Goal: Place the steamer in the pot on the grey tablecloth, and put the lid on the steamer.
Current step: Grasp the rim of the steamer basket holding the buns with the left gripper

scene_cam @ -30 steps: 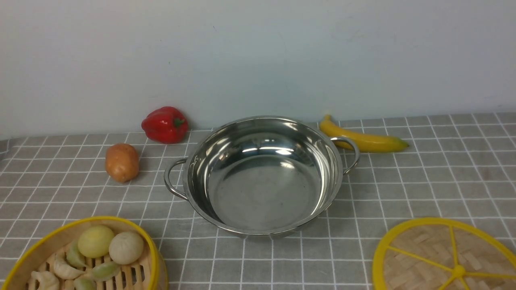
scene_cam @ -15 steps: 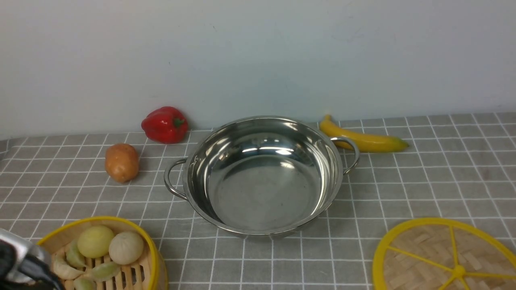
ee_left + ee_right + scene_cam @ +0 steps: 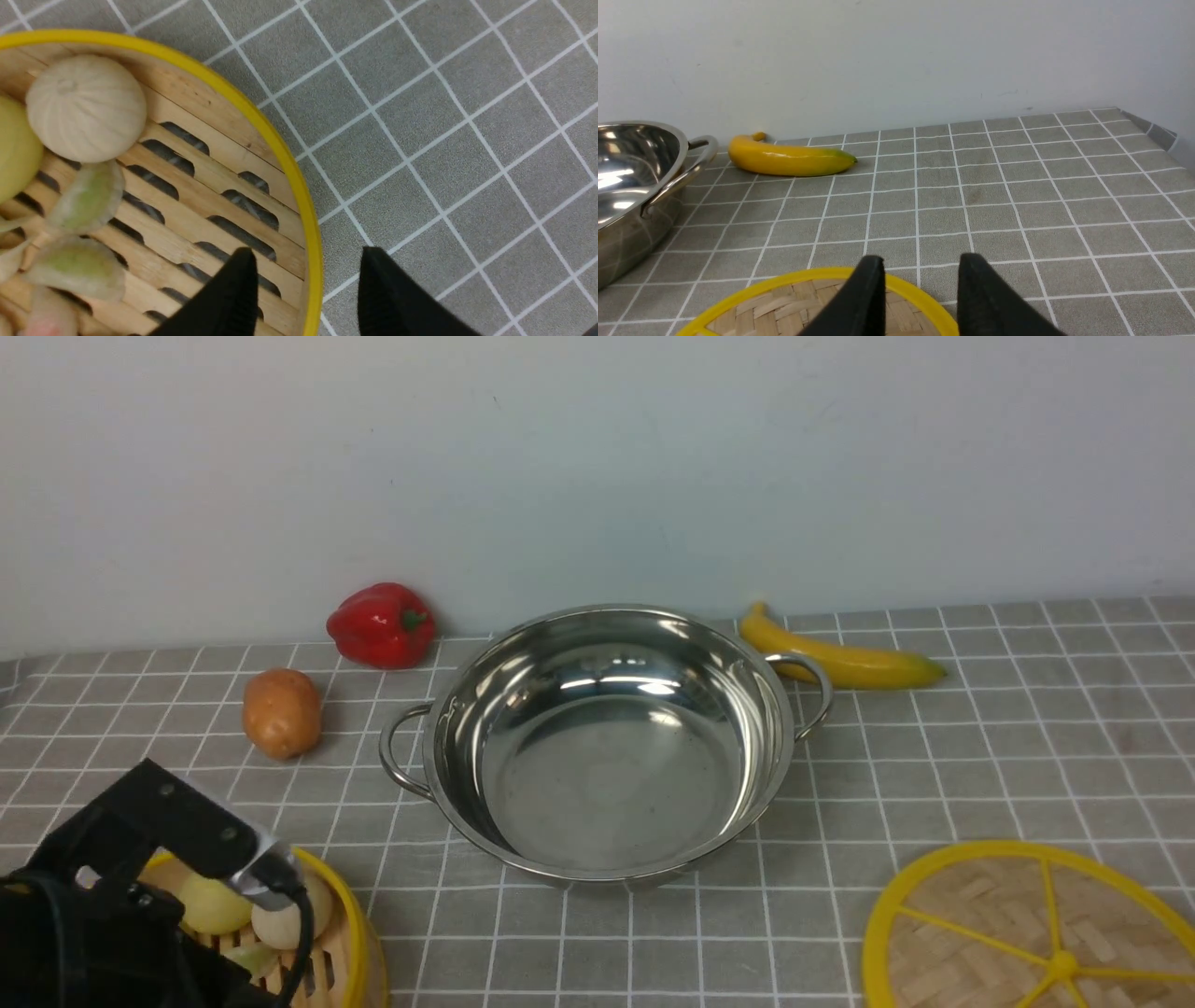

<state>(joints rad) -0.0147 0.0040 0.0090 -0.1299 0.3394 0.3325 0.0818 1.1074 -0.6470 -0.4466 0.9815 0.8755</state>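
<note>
The steamer (image 3: 357, 926), a bamboo basket with a yellow rim (image 3: 261, 116), holds pale buns and dumplings at the near left of the grey tablecloth (image 3: 934, 775). My left arm (image 3: 140, 859) hangs over it and hides much of it. My left gripper (image 3: 308, 255) is open and straddles the rim, one finger over the slats and the other over cloth. The shiny pot (image 3: 607, 747) stands empty in the middle. The woven lid (image 3: 1027, 933) lies flat at the near right. My right gripper (image 3: 920, 262) is open, short of the lid's far edge (image 3: 822, 275).
A red pepper (image 3: 381, 623) and a potato (image 3: 282, 711) lie left of the pot. A banana (image 3: 840, 658) lies behind its right handle (image 3: 812, 695). A pale wall closes the back. The cloth's right edge drops off (image 3: 1157, 133).
My left arm has come into the front view from the bottom left and now covers the steamer's left part. The pot, lid and food have not moved.
</note>
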